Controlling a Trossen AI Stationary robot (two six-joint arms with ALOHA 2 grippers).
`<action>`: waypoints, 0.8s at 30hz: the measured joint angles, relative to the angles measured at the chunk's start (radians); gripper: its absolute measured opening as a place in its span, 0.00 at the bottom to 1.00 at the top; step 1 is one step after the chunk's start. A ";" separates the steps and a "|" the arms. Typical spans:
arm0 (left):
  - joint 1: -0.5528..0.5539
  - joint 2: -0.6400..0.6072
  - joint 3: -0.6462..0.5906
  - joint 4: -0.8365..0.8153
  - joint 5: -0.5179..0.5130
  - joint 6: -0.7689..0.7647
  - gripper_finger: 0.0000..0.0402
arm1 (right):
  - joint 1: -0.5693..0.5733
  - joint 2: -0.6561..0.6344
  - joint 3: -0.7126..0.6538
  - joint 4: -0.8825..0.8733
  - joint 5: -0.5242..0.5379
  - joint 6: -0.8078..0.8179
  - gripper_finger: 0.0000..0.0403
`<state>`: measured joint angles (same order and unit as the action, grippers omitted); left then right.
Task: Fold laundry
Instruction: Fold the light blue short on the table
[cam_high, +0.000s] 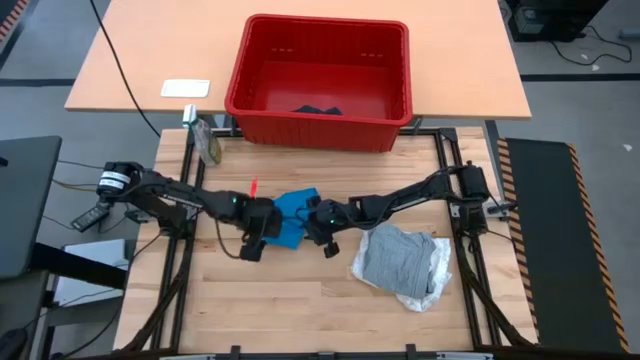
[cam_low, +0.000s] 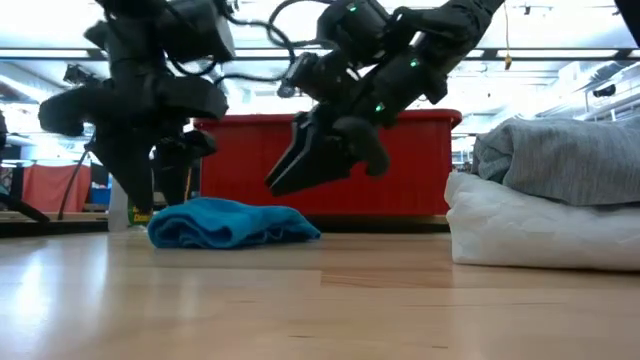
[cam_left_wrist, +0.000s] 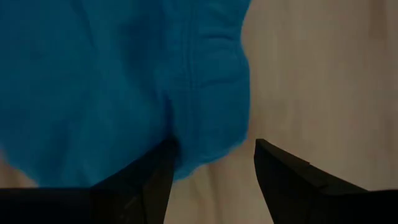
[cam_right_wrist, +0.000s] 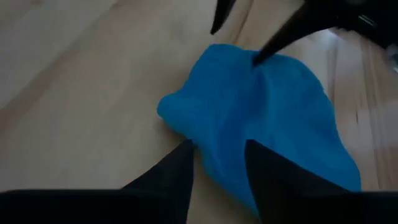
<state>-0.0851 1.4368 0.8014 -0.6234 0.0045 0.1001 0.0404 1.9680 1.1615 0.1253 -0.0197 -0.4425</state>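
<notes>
One dark garment (cam_high: 318, 109) lies in the red basket (cam_high: 262, 70); both tools (cam_high: 262, 237) (cam_high: 322, 222) stand open, empty, over the blue garment (cam_high: 293, 205).

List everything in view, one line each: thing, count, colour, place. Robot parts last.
blue garment: one, bright blue, mid-table between the grippers.
grey garment: one, grey, folded on the white garment, table's right.
white garment: one, white, under the grey garment.
dark garment: one, dark, inside the basket.
basket: one, red, behind the table.
white card: one, white, left of the basket.
left gripper: one, dark, open at the blue garment's edge.
right gripper: one, dark, open above the blue garment.
</notes>
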 joint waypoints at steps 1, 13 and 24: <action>-0.019 0.000 0.000 0.006 -0.045 0.011 0.55 | 0.004 0.017 0.016 -0.001 0.015 -0.020 0.42; -0.109 0.001 -0.001 0.039 -0.137 0.023 0.55 | 0.025 0.134 0.050 -0.003 0.027 -0.161 0.60; -0.115 0.004 -0.041 0.231 -0.139 -0.015 0.55 | 0.025 0.186 0.050 0.098 0.065 -0.087 0.37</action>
<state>-0.2005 1.4406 0.7609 -0.3924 -0.1342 0.0855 0.0657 2.1540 1.2119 0.2232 0.0457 -0.5299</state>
